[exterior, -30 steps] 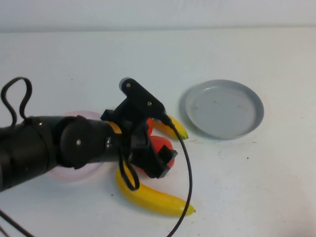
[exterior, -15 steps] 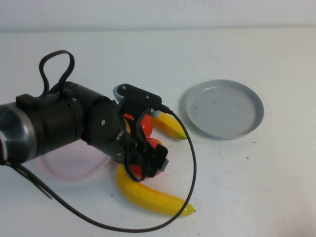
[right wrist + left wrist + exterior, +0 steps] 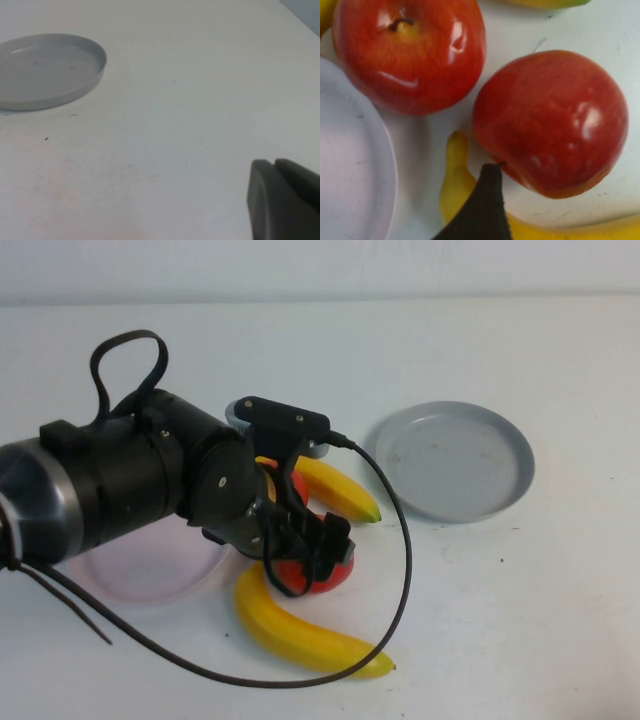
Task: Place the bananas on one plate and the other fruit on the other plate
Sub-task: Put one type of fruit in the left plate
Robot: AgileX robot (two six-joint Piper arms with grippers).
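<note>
Since a second ago the left arm has shifted only slightly over the fruit pile, and now the left gripper (image 3: 318, 558) hangs low above the nearer apple (image 3: 338, 565), jaws spread wide with nothing in them yet. In the wrist view one dark fingertip (image 3: 482, 210) sits just short of that apple (image 3: 550, 122), not touching as far as I can tell, so this looks like the line-up for a grab.

Take the pink plate (image 3: 150, 565) as the landmark: it lies half hidden under the arm and holds nothing that I can see. Both apples sit just off its rim on the side toward the grey plate (image 3: 455, 460), and the second apple (image 3: 410, 52), stem up, is nearly touching the first. One banana (image 3: 300, 635) curls round the apples on the robot's side; the other banana (image 3: 340, 490) lies beyond them, pointing at the grey plate, which sits well apart from the pink one and is also bare.

Nothing is sorted yet, so I judge the apples go first, being right beside their plate. The tight cluster is the risk: closing fingers may nudge the neighbouring apple or the banana.

Over on the far side, the right gripper (image 3: 285, 200) rests closed and holds nothing, parked well away from the pink plate.
</note>
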